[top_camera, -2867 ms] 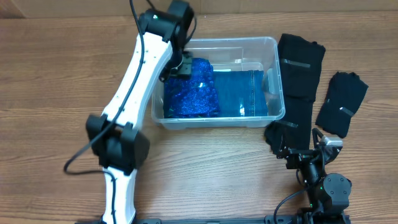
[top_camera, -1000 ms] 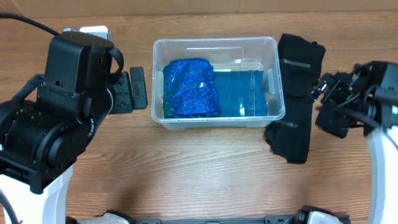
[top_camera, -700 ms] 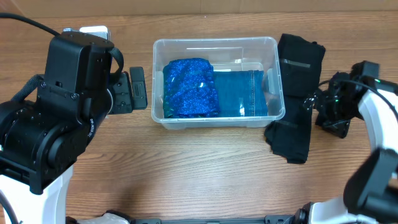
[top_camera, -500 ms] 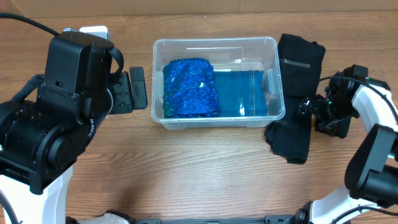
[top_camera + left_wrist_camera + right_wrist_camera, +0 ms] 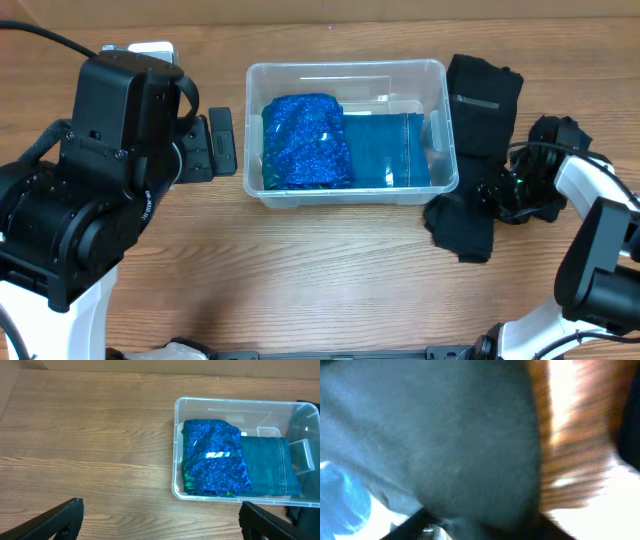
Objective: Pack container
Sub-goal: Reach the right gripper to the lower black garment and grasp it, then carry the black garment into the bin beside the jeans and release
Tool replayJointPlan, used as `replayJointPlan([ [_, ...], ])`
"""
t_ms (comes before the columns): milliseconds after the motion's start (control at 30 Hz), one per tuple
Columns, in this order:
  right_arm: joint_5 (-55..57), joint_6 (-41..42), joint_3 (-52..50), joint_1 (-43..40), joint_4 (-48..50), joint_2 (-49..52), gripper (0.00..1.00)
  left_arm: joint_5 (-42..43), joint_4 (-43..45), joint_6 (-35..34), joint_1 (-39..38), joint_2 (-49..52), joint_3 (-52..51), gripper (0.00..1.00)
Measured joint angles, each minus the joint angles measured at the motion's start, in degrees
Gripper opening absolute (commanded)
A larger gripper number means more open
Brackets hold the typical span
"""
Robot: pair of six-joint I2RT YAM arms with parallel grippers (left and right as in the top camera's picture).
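Right tool meets black garment beside the container, grip indiscernible; left tool hangs wide open, empty.

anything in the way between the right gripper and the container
Nothing upright. The right gripper is down at the lower part of the long black garment, which lies flat just to the right of the container. Only that cloth fills the stretch between them. Whether the gripper is shut on it cannot be told.

Container: clear, glossy plastic. Blue fabric: glittering, rough-textured cloth. Denim piece: matt woven cloth. Black garment: matt cloth. Counter: smooth wood-grain surface.
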Motion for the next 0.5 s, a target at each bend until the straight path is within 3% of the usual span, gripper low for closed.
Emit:
replayJointPlan([
  [267, -2.3, 0.1, 3.9, 0.0, -11.2, -2.0, 0.04, 0.0, 0.0, 0.0, 0.0, 0.0, 0.0, 1.0],
  [500, -2.6, 0.1, 18.5, 0.4, -22.7, -17.8, 0.04, 0.0, 0.0, 0.0, 0.0, 0.0, 0.0, 1.0],
])
